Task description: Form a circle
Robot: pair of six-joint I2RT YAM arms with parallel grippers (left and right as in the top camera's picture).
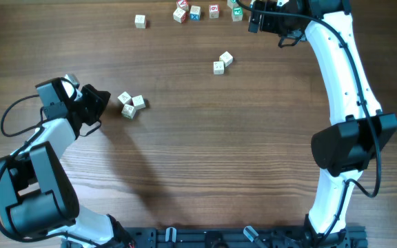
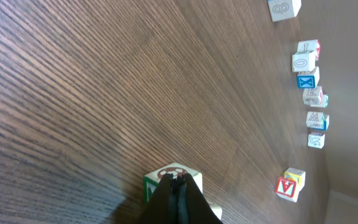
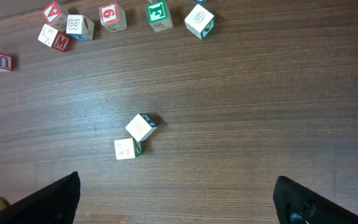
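On the left of the table (image 1: 205, 165) the three cubes (image 1: 131, 105) sit bunched, no circle yet; left jaws clenched on nothing, poised beside them, likely for pushing; right jaws released, near the far row (image 1: 197, 12)

Pale printed cubes (image 1: 131, 105), brown woodgrain table (image 1: 205, 158)

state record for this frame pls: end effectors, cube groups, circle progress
left end effector: shut, tip at the three-cube cluster
right end effector: open, nothing between the fingers, near the cube row
cube pair: mid-table, close together
lone cube: apart, left of the row
circle: not formed; no ring visible
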